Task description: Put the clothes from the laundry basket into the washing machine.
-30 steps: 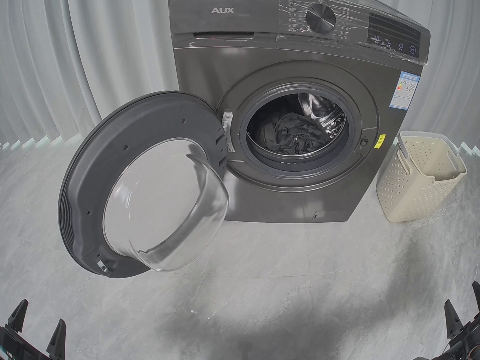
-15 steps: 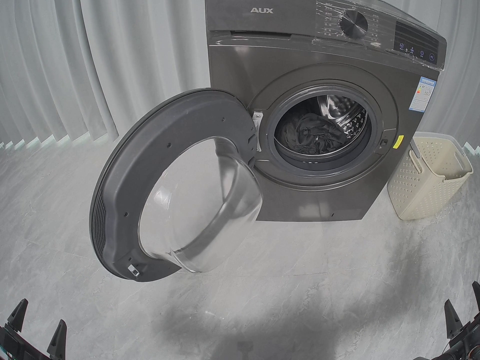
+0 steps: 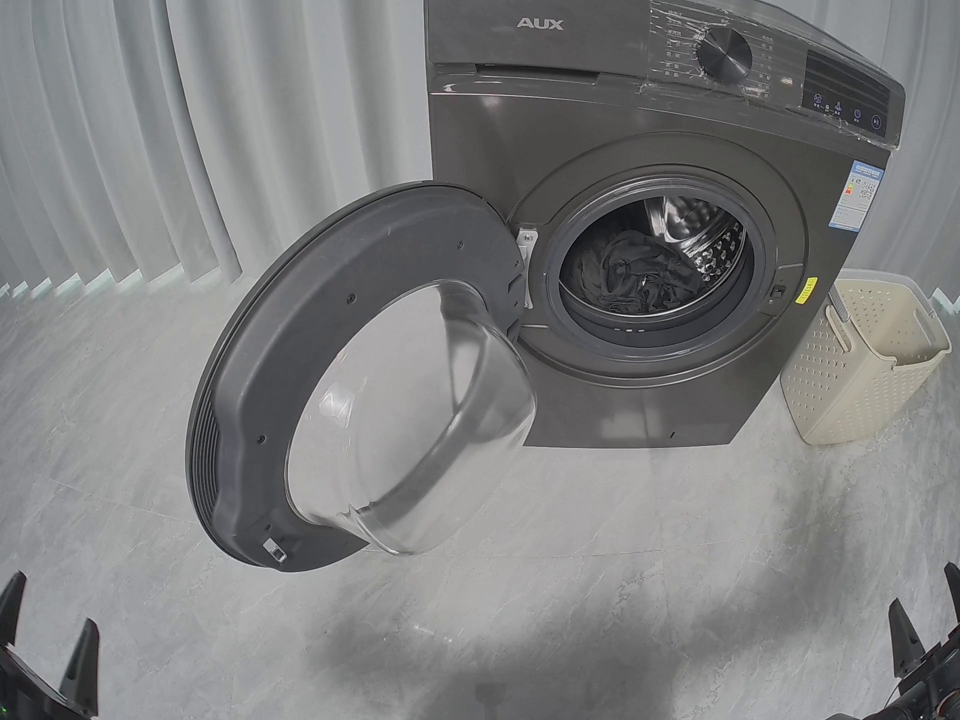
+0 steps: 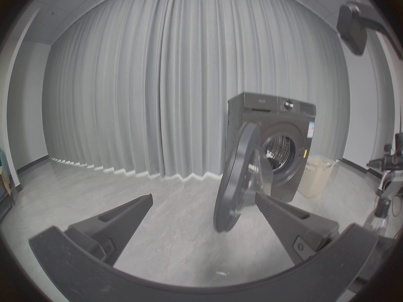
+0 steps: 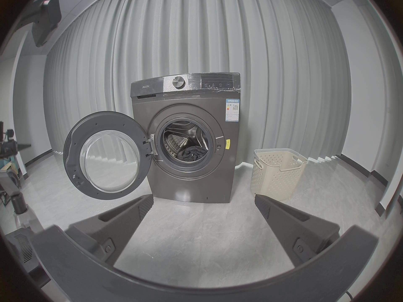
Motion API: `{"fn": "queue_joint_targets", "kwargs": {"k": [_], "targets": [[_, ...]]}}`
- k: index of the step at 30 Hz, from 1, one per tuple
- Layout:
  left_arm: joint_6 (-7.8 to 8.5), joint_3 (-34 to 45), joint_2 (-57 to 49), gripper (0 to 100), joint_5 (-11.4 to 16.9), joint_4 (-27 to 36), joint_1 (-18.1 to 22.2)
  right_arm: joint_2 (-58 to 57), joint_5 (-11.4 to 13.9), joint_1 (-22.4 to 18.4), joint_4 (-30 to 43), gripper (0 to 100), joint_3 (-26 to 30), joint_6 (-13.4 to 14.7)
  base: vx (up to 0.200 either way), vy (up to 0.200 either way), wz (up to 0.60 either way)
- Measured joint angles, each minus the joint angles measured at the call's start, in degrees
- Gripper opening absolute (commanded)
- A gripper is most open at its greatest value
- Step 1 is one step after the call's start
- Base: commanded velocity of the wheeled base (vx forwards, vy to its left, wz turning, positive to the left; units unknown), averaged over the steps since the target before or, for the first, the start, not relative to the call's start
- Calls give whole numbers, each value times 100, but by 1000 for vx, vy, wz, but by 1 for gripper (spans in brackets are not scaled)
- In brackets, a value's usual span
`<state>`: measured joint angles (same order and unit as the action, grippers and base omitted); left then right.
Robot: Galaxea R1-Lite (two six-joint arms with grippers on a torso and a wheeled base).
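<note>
A grey washing machine (image 3: 640,82) stands ahead against the curtain, its round door (image 3: 300,372) swung wide to the left. Dark clothes (image 3: 630,272) lie inside the drum (image 5: 191,152). A cream perforated laundry basket (image 3: 865,362) sits on the floor right of the machine (image 5: 184,93); the basket (image 5: 277,170) looks empty. My left gripper (image 3: 45,642) hangs low at the bottom left corner, open and holding nothing (image 4: 203,200). My right gripper (image 3: 930,612) sits at the bottom right corner, also open and empty (image 5: 203,200). Both are well short of the machine.
Pale grey floor stretches between me and the machine. The open door (image 4: 235,181) juts out over the floor on the left side. A pleated grey curtain (image 3: 200,102) runs along the back wall.
The whole head view has shifted, so the camera moved: machine and basket now sit further right in the picture. The left gripper's tips sit higher and further left at the frame edge.
</note>
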<state>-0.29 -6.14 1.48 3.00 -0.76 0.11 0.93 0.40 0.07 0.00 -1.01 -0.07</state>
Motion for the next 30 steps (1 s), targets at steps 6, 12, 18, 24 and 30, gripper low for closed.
{"fn": "queue_joint_targets", "kwargs": {"k": [6,12,18,24,30], "targets": [[-77,-695,707,100,204,-158,-173,0,2,-2,0,100,0,-2,0,0,0],[-127,-990,2057,100,424,-762,-492,0,2,2,0,100,0,-2,0,0,0],[-143,-1254,3532,100,828,-1408,-759,0,0,0,0,100,0,-2,0,0,0],[-140,-1513,4731,100,1068,-2152,-898,0,2,0,0,100,0,-4,0,0,0],[-134,-1760,5671,100,1123,-2626,-1124,0,2,-2,0,100,0,-6,0,0,0]]}}
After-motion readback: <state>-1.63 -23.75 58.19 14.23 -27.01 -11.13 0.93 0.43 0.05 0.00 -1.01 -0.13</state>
